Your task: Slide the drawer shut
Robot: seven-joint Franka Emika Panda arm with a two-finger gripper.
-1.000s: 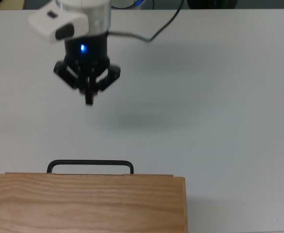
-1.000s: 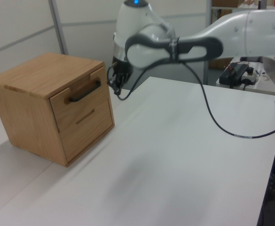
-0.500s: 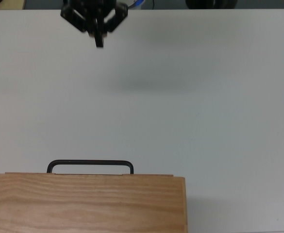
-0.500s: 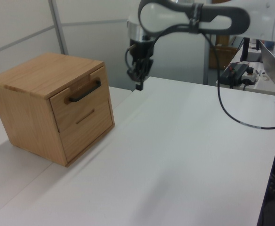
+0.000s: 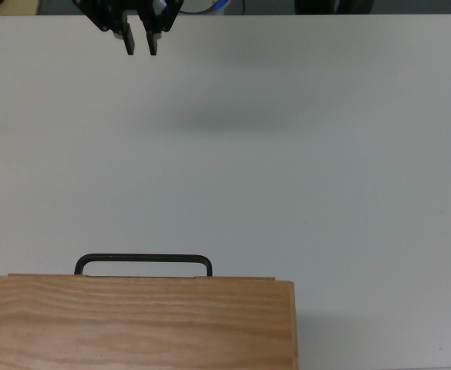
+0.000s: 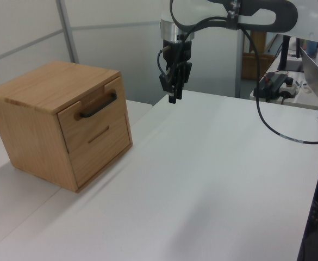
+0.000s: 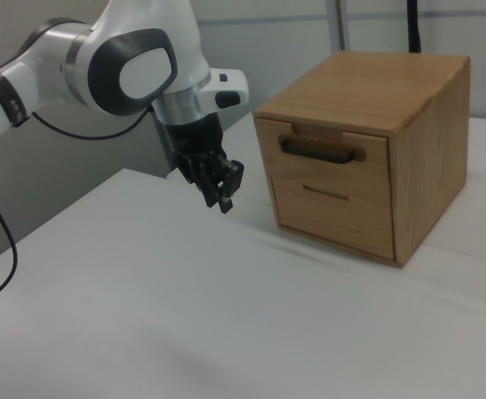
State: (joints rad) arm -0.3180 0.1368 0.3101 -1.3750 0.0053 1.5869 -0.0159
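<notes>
Light grained wood on the cabinet and its drawer — black bar handle, black gripper, white-and-grey arm, plain white table.

gripper risen and drawn back from the drawer, fingers now parted

White Panda arm reaching in, black gripper pointing down, hanging in the air, fingers slightly parted
</notes>
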